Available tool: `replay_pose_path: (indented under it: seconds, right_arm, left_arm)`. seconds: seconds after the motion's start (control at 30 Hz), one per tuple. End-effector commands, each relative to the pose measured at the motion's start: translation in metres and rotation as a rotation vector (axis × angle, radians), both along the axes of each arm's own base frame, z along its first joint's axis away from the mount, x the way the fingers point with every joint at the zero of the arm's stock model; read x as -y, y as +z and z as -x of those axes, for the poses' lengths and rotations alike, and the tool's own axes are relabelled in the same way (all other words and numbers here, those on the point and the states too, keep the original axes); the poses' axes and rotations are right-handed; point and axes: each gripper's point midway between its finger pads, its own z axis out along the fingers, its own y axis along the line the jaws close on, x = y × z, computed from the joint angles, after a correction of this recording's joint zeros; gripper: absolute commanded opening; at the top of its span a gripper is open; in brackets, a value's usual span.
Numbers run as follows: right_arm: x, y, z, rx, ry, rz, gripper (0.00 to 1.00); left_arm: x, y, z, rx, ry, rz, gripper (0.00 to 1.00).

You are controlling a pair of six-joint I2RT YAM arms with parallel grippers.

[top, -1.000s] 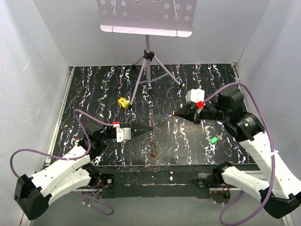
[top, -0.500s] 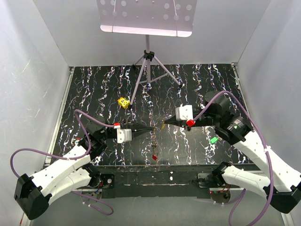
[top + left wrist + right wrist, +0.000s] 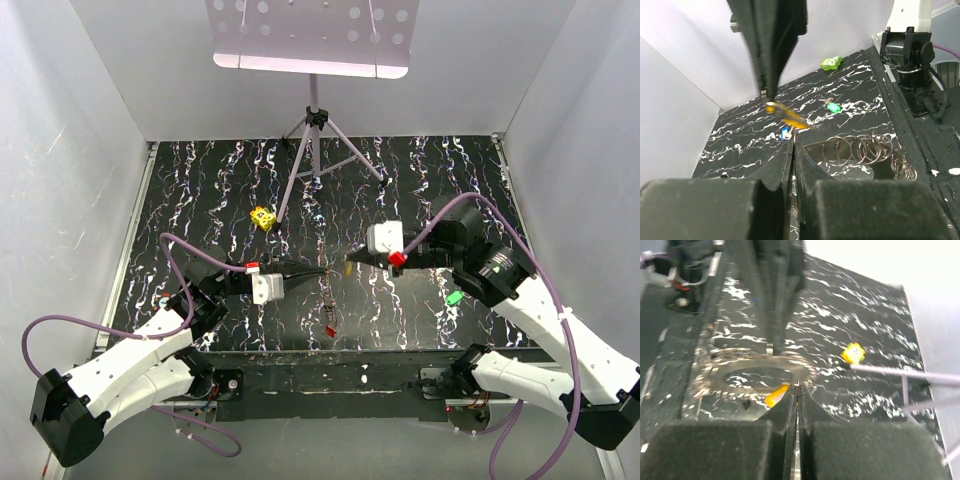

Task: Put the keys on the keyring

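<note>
My left gripper (image 3: 325, 272) (image 3: 793, 144) is shut on the keyring (image 3: 855, 150), a metal loop fringed with wire rings. In the top view the keyring (image 3: 327, 300) hangs below the fingers, and a red key (image 3: 329, 331) dangles at its bottom. A blue key (image 3: 785, 132) shows just past the fingertips. My right gripper (image 3: 347, 267) (image 3: 798, 386) is shut on an orange key (image 3: 776, 395) (image 3: 787, 115). Its tip is nearly touching the keyring (image 3: 755, 375) right beside the left fingertips. A green key (image 3: 455, 297) (image 3: 831, 106) lies on the mat under the right arm.
A yellow dotted cube (image 3: 263, 217) (image 3: 853, 353) sits on the mat behind the left gripper. A music stand's tripod (image 3: 315, 150) stands at the back centre. Another small green piece (image 3: 831, 62) lies near the right wall. White walls enclose the black marbled mat (image 3: 200, 190).
The right gripper has moved slightly left with the orange key, from close by to right beside the left fingertips. The left gripper has barely moved and still holds the keyring.
</note>
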Motion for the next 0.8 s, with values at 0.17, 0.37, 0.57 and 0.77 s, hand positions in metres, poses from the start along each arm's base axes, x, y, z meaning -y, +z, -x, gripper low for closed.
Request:
replay_pose_path:
  seconds: [0.17,0.37,0.57,0.77]
  right_arm:
    - [0.003,0.036,0.011,-0.195,0.060,-0.041,0.01]
    - [0.010,0.026,0.039,-0.076,0.237,-0.003,0.01]
    - [0.003,0.017,0.029,-0.106,0.175,0.007,0.01]
    - [-0.008,0.014,0.018,-0.178,0.125,0.019,0.01]
  left_arm:
    - [-0.009,0.010,-0.010,0.072,0.085,0.021,0.00]
    - [-0.009,0.011,-0.007,0.078,0.076,0.024,0.00]
    - [-0.007,0.013,-0.002,0.068,0.044,0.038,0.00]
    - [-0.006,0.016,0.000,0.058,0.028,0.058,0.00]
